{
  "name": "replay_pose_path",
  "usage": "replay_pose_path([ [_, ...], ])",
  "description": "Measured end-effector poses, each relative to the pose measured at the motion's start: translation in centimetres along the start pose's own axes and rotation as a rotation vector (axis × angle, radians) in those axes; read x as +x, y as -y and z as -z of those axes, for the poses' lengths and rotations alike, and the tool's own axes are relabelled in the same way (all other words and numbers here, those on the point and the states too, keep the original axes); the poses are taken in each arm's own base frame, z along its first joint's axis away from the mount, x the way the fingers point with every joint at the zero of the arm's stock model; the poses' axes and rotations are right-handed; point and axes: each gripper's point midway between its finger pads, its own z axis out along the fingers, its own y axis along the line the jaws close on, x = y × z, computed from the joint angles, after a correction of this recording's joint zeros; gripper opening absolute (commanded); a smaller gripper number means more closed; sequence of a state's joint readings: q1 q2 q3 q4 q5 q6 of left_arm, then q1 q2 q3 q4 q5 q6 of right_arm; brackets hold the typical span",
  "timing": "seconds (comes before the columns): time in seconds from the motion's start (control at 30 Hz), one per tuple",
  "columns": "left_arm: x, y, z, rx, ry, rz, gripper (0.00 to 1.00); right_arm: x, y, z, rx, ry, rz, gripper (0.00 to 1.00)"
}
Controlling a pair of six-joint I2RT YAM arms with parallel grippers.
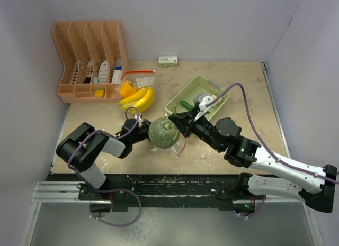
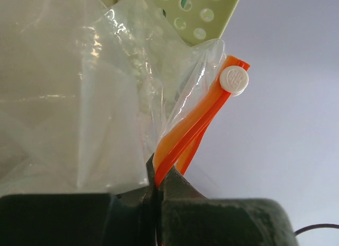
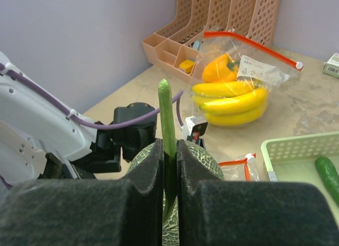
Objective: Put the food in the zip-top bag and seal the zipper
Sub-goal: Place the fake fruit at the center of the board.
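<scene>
Pinching the melon stem [image 3: 167, 114] with our right gripper [image 3: 169, 156], we clamp the bag zipper [image 2: 196, 124] with our left gripper [image 2: 157, 178] beside that melon [image 1: 164, 132].

Your left arm [image 1: 79, 145]: rounded black joint housings, pale grey links. Your right arm [image 1: 286, 166]: the same black housings, long white links. An exposed purple cable [image 1: 250, 119] runs along each arm. Right pincer [image 3: 169, 153]: matt black, blocky fingers [image 3: 132, 203].
</scene>
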State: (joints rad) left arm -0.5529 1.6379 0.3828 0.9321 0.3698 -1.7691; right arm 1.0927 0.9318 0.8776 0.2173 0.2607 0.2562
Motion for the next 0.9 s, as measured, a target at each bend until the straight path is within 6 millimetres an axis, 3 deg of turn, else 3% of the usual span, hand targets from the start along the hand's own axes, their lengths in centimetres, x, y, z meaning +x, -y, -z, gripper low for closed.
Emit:
replay_pose_path([
  [0.13,0.4,-0.1,0.1,0.017,-0.022,0.009,0.0,0.2,0.4,-0.7,0.014,0.016,-0.011,0.0],
  [0.27,0.7,0.0,0.5,0.037,-0.033,0.009,0.0,1.8,1.8,-1.2,0.051,0.001,-0.024,0.0],
  [0.43,0.7,-1.6,1.3,0.009,-0.023,0.028,0.0,3.6,3.1,-1.3,0.07,-0.02,-0.05,0.0],
  [0.9,0.3,-3.8,2.3,0.002,-0.012,0.097,0.0,10.3,7.2,0.8,0.175,-0.126,-0.101,0.0],
])
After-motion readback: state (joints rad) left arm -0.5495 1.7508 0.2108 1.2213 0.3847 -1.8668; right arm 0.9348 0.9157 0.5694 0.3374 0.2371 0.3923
